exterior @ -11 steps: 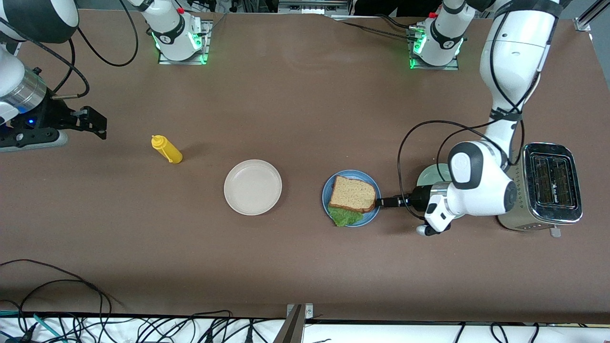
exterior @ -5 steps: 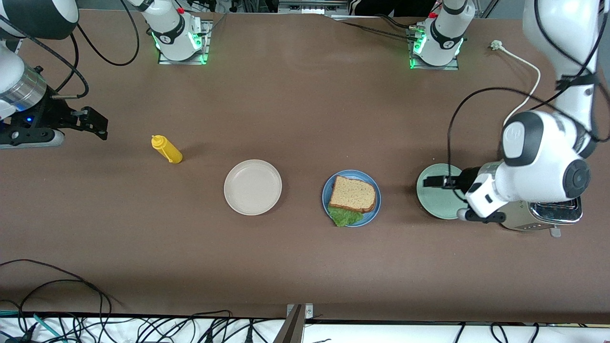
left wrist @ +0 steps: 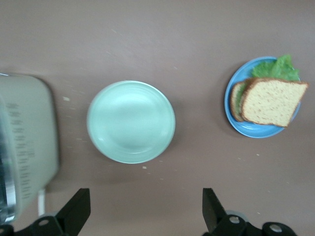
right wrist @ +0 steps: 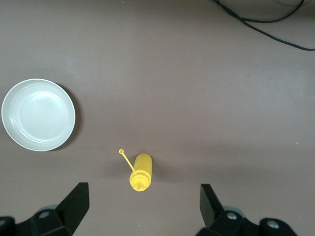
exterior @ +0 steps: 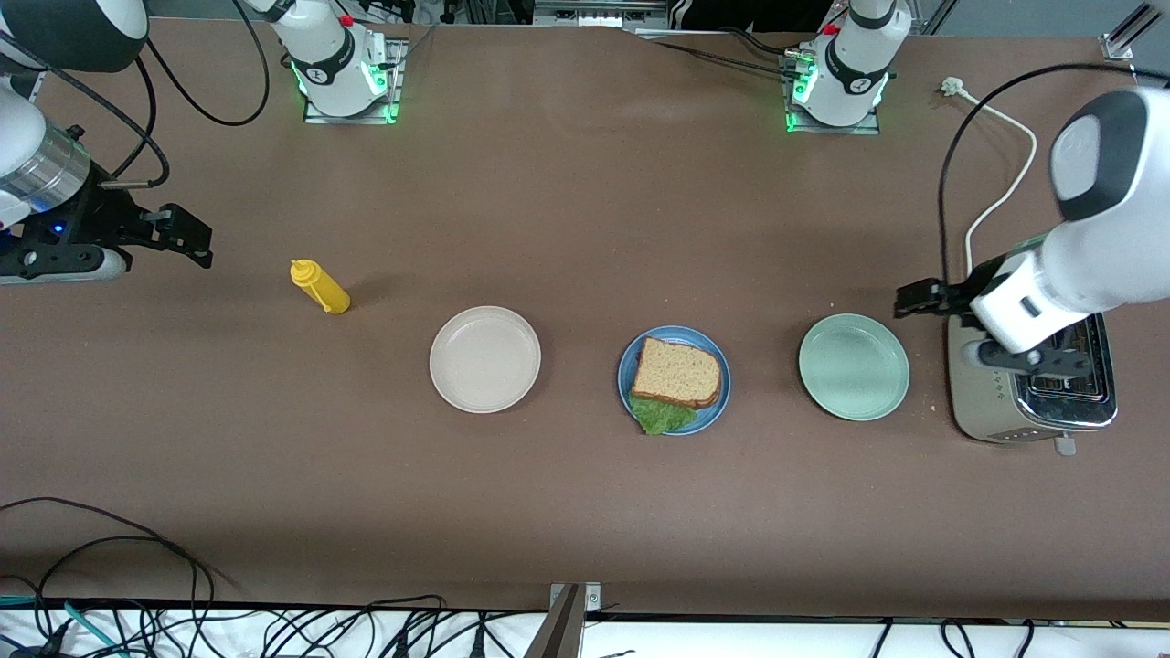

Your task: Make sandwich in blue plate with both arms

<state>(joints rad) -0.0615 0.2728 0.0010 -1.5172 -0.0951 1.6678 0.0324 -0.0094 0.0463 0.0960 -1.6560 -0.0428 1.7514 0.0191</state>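
Observation:
The sandwich [exterior: 676, 373] lies in the blue plate [exterior: 718, 395]: a brown bread slice on top, green lettuce [exterior: 663, 417] sticking out at the edge nearer the camera. In the left wrist view the sandwich [left wrist: 270, 102] shows a second slice under the top one on the blue plate [left wrist: 256, 131]. My left gripper [exterior: 917, 300] hangs open and empty over the table between the pale green plate and the toaster, well apart from the sandwich; its own view shows it [left wrist: 146, 216] wide open. My right gripper [exterior: 187, 242] waits open and empty at the right arm's end of the table, likewise in its own view [right wrist: 144, 209].
A pale green plate [exterior: 854, 367] sits empty beside the blue plate, toward the left arm's end. A silver toaster [exterior: 1033, 402] stands past it under the left arm. A beige plate [exterior: 484, 358] and a yellow squeeze bottle [exterior: 319, 286] lie toward the right arm's end.
The left arm has drawn back from the blue plate's edge, over the pale green plate, toward the toaster. The sandwich stays in the plate. The right arm has barely moved.

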